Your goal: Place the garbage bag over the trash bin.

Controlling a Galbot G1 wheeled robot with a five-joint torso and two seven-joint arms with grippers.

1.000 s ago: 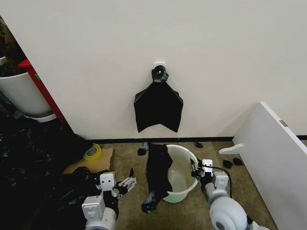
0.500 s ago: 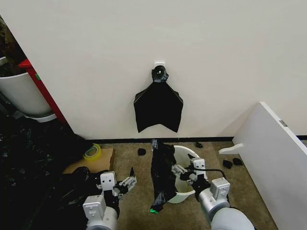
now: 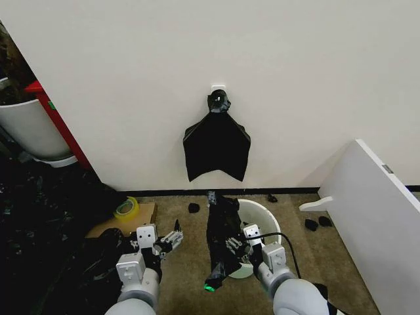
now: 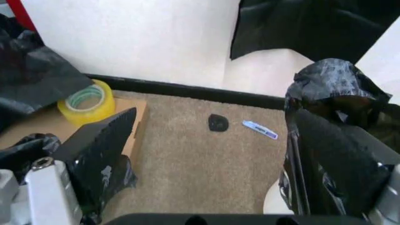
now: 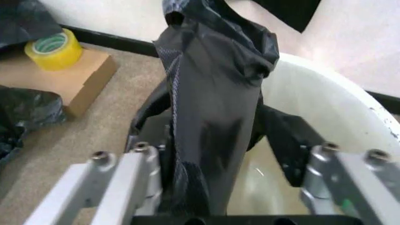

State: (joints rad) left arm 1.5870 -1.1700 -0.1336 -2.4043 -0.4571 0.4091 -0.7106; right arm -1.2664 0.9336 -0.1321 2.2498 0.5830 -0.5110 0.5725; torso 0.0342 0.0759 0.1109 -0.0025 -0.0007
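Note:
The garbage bag (image 3: 222, 237), glossy wrinkled black plastic, hangs bunched over the left rim of the white trash bin (image 3: 264, 220) and trails down to the carpet. In the right wrist view the garbage bag (image 5: 212, 117) drapes between my spread fingers (image 5: 122, 180), with the trash bin (image 5: 325, 122) behind it. My right gripper (image 3: 236, 244) is open, straddling the bag at the bin's near left rim. My left gripper (image 3: 170, 240) hovers open over the carpet left of the bag, holding nothing. It sees the garbage bag (image 4: 331, 89) ahead.
A yellow tape roll (image 3: 126, 208) lies on a cardboard piece (image 3: 143, 220). A black plastic heap (image 3: 46, 223) fills the floor at left, below a large white tub (image 3: 29, 128). A black fan-shaped sheet (image 3: 216, 147) hangs on the wall. A white board (image 3: 377, 216) leans at right.
My right gripper moved from the bin's right rim across to the bag on the left rim. The bag has moved slightly right, and the bin has shifted slightly. My left gripper barely moved.

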